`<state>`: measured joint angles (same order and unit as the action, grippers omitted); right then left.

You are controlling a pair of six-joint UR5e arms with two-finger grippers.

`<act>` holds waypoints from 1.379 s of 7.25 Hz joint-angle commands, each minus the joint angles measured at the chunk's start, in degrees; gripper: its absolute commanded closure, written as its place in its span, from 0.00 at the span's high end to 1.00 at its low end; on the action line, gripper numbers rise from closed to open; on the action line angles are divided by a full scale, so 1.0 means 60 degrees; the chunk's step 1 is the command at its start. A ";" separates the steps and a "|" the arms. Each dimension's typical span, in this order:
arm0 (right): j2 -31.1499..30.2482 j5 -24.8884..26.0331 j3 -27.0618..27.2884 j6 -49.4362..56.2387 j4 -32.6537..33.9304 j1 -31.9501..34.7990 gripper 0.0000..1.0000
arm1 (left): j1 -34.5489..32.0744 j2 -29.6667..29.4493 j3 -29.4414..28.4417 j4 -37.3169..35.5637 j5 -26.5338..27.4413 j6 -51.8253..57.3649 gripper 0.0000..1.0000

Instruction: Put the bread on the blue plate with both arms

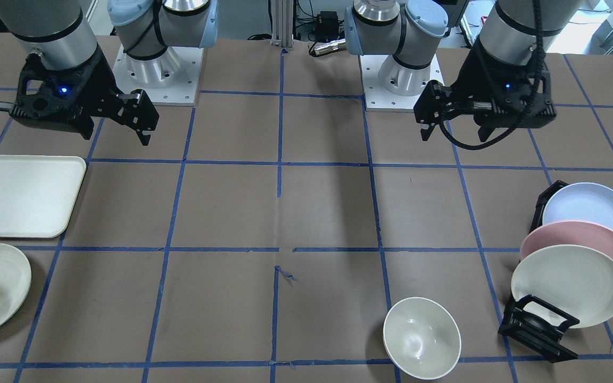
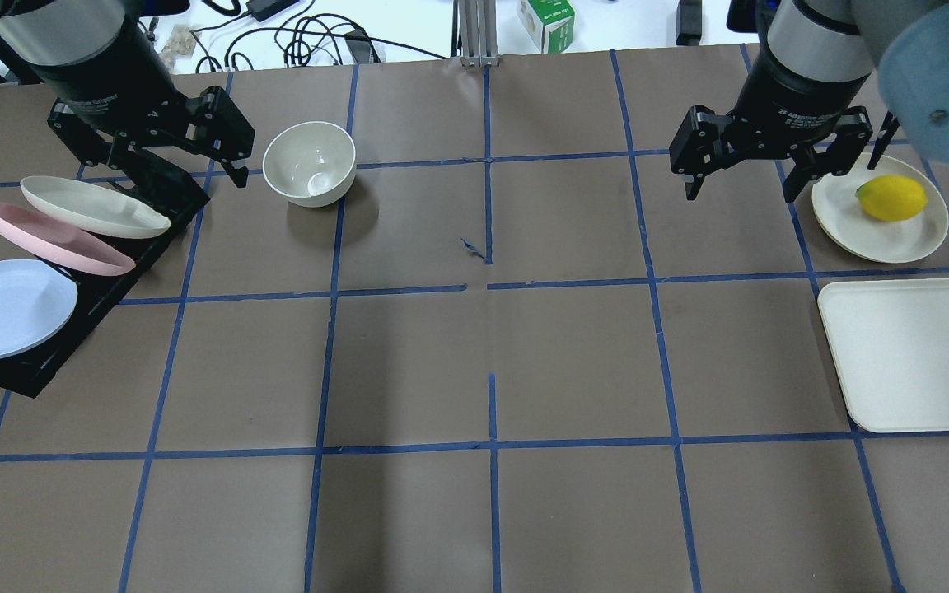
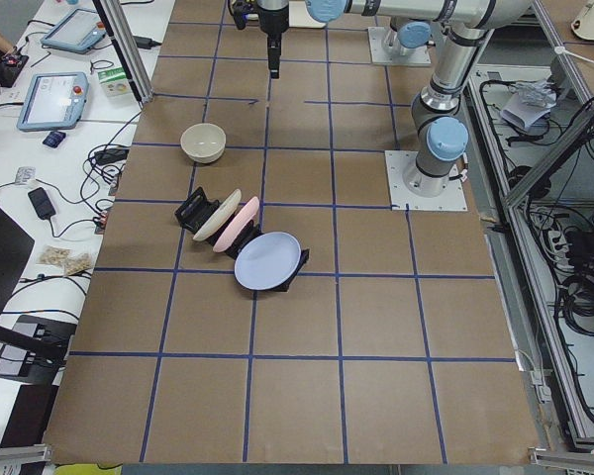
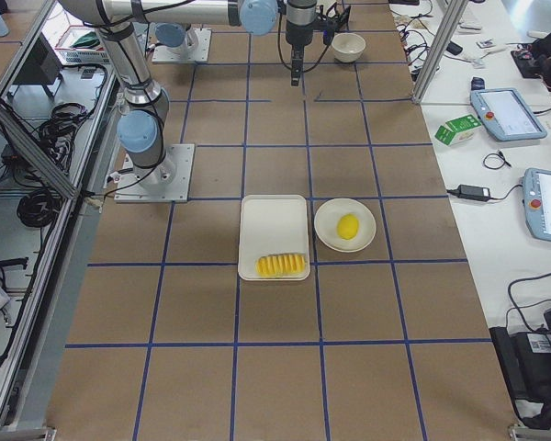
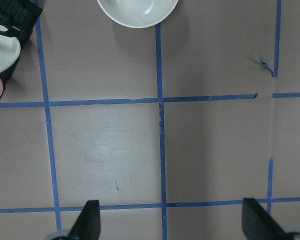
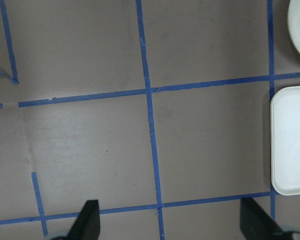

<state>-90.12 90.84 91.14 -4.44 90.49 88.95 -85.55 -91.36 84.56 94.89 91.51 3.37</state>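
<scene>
overhead view of a brown table (image 2: 483, 511) gridded with blue tape. far left, a black rack (image 2: 30, 371) holds three tilted plates: the blue plate (image 2: 5, 309) nearest, then a pink plate (image 2: 54, 239), then a cream plate (image 2: 91, 206). the left gripper (image 1: 453, 133) hangs above the rack's far end, jaws wide and empty. a white bowl (image 2: 310, 162) sits just right of it. the right gripper (image 2: 740, 185) hangs at far right, jaws wide and empty. beside it a small plate (image 2: 845, 231) holds a lemon (image 2: 892, 198). nearer, a white tray (image 2: 895, 354) carries the bread (image 4: 281, 265) at its right end, long axis running near to far, well apart from the blue plate.
</scene>
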 commanded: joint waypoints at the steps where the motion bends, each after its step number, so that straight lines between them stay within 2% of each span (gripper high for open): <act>1: 0.0179 0.0021 0.0015 0.0138 0.0021 -0.0379 1.00 | 0.1301 0.0051 0.0056 0.0064 0.1077 0.0097 1.00; 3: 0.0560 0.0065 0.0029 0.0313 -0.0022 -0.2261 1.00 | 0.3464 0.0022 0.0319 -0.0067 0.1346 0.1615 1.00; 5: 0.0795 0.0561 0.0088 0.3667 0.0138 -0.3846 1.00 | 0.5415 -0.0489 0.0654 -0.1568 0.1301 0.1694 1.00; 6: 0.1130 0.0607 0.0248 0.4090 0.0313 -0.4520 1.00 | 0.6193 -0.0781 0.1048 -0.1953 0.1258 0.1680 1.00; 7: 0.1365 0.0607 0.0365 0.4833 0.0996 -0.5237 1.00 | 0.7143 -0.1190 0.1371 -0.2624 0.1054 0.1970 1.00; 8: 0.1745 0.0607 0.0599 0.6088 0.1815 -0.5854 1.00 | 0.7646 -0.1513 0.1476 -0.2892 0.0574 0.2901 1.00; 9: 0.2212 0.0607 0.0746 0.6898 0.2838 -0.6353 1.00 | 0.7695 -0.2039 0.1521 -0.4054 0.0598 0.2997 1.00; 10: 0.2710 0.0506 0.0791 0.7849 0.3588 -0.6909 1.00 | 0.7782 -0.2551 0.1463 -0.4487 0.0569 0.3012 1.00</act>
<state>-77.41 94.32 95.18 35.59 105.81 51.68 -40.01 -102.94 93.32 72.66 95.40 20.44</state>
